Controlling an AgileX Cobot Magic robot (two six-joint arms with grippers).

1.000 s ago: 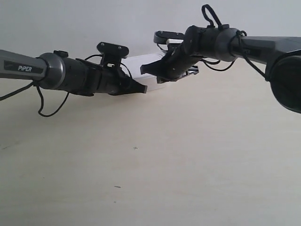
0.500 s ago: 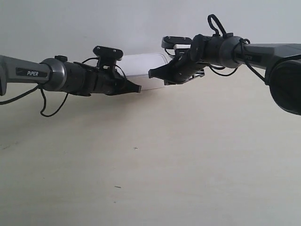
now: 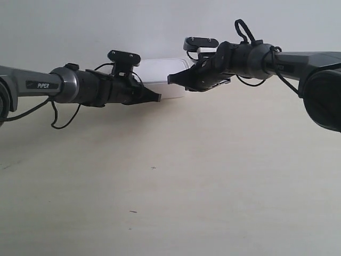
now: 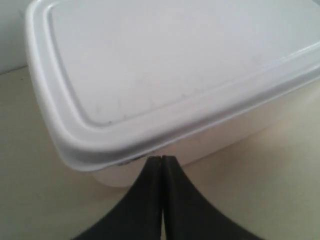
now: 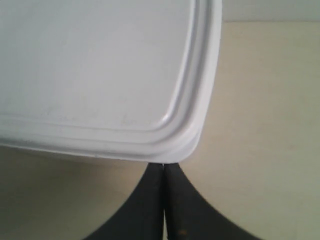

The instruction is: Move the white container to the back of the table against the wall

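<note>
Sitting ahead of both closed jaws, near tips: white container.

One white container. Two arms: frame-left arm, frame-right arm. Two claws: left claw, right claw. One table, one wall.

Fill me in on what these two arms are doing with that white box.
Both arms are at the white container, which sits at the back of the table, by the wall. The left gripper and the right gripper are each shut, holding nothing, with their tips set at the container's lid rim. Whether the container touches the wall cannot be told.
</note>
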